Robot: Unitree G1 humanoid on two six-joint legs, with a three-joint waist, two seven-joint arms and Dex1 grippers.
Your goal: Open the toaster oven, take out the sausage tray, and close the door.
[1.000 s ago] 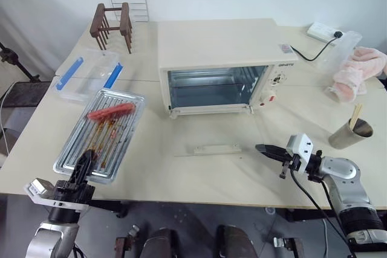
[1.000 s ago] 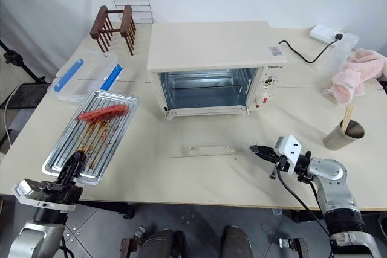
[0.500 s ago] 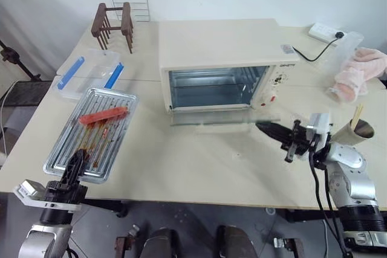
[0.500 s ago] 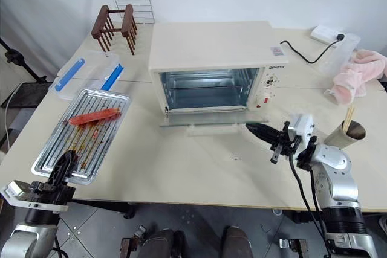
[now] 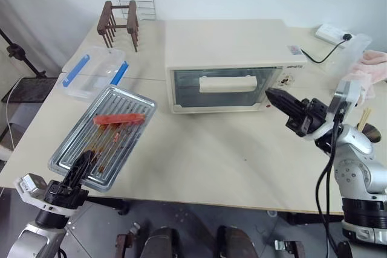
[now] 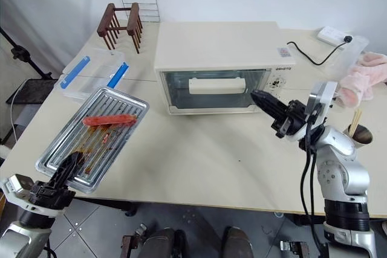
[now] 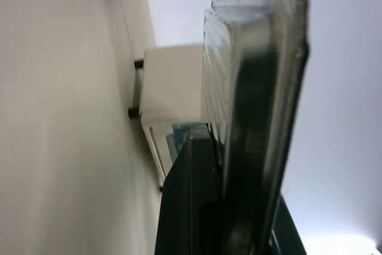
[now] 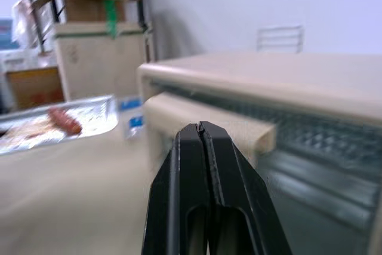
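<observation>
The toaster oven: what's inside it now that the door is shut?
Through the door of the toaster oven only shiny metal walls show, with no tray or food. The door's bar handle hides the middle. The sausage tray is outside, held above the table.

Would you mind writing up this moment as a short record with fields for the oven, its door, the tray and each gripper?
toaster oven: stands at the back middle of the table
door: shut, handle across the glass
sausage tray: out of the oven, held over the table's left front part, one red sausage on it
left gripper: shut on the sausage tray's near edge
right gripper: shut, holding nothing, by the oven's front right corner
plastic box: behind the tray
</observation>
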